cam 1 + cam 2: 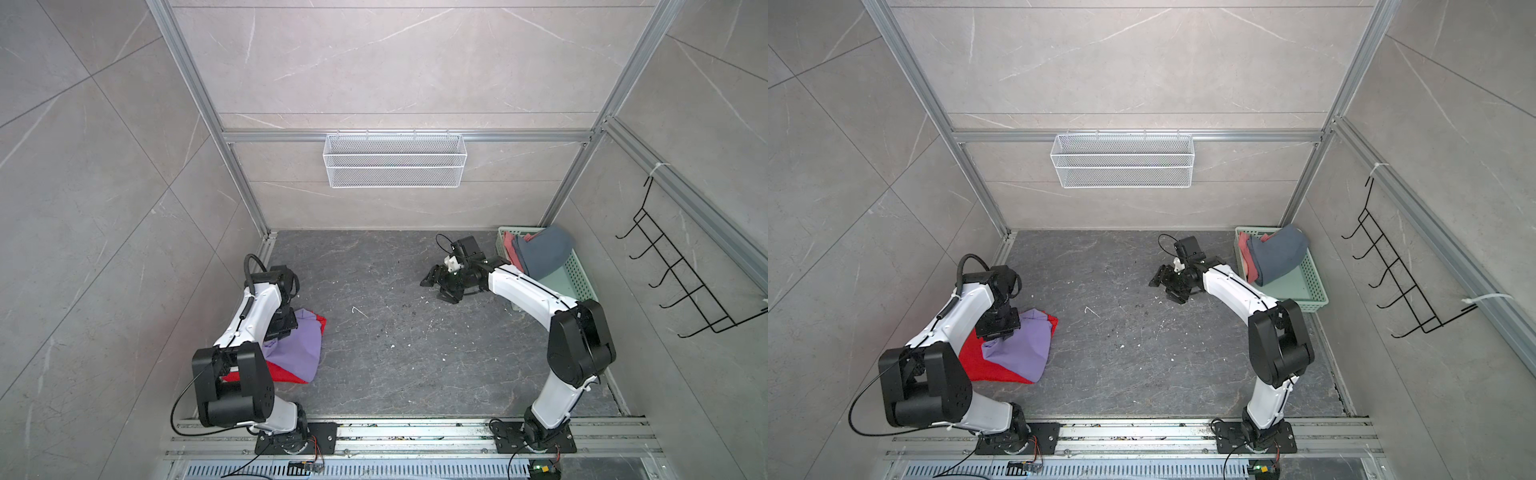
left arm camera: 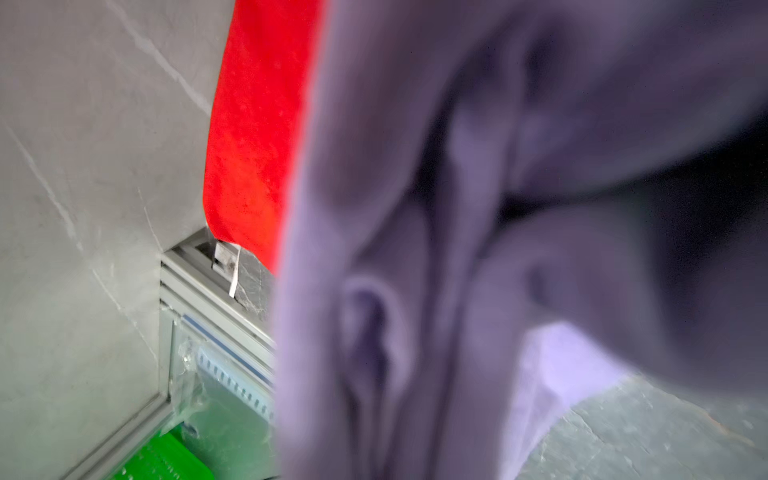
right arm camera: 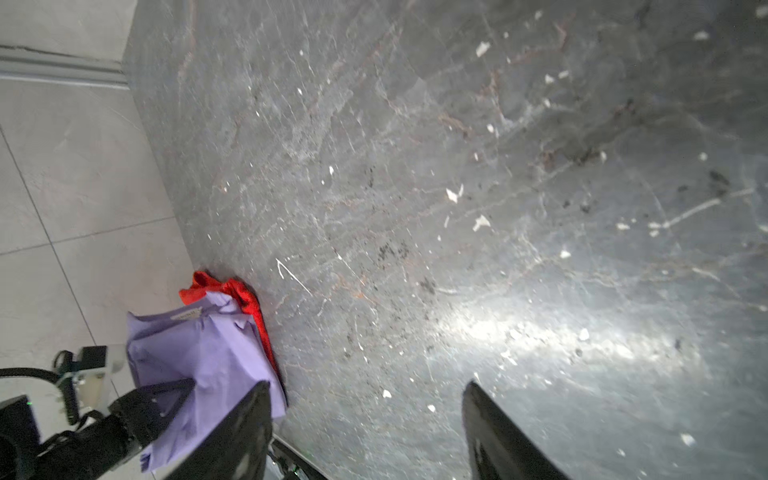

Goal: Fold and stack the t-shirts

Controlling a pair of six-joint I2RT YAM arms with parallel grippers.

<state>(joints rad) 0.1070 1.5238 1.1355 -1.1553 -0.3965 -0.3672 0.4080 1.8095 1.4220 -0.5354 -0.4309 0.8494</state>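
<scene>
A lilac-purple t-shirt (image 1: pixel 297 349) (image 1: pixel 1021 349) lies roughly folded on a bright red t-shirt (image 1: pixel 282 372) (image 1: pixel 976 357) at the left of the dark table. My left gripper (image 1: pixel 279 334) (image 1: pixel 997 332) is right over the purple shirt's near-left part, where cloth bunches up toward it. Purple cloth (image 2: pixel 415 208) fills the left wrist view and hides the jaws. A slate-blue t-shirt (image 1: pixel 544 253) and a salmon-pink t-shirt (image 1: pixel 509 247) sit in the mint-green basket (image 1: pixel 582 274) at back right. My right gripper (image 1: pixel 436 289) (image 3: pixel 368 384) hovers open and empty next to the basket.
A white wire basket (image 1: pixel 395 160) hangs on the back wall and a black hook rack (image 1: pixel 681 270) on the right wall. Aluminium rails (image 1: pixel 415 432) run along the front edge. Small white and dark crumbs dot the table (image 3: pixel 457 195).
</scene>
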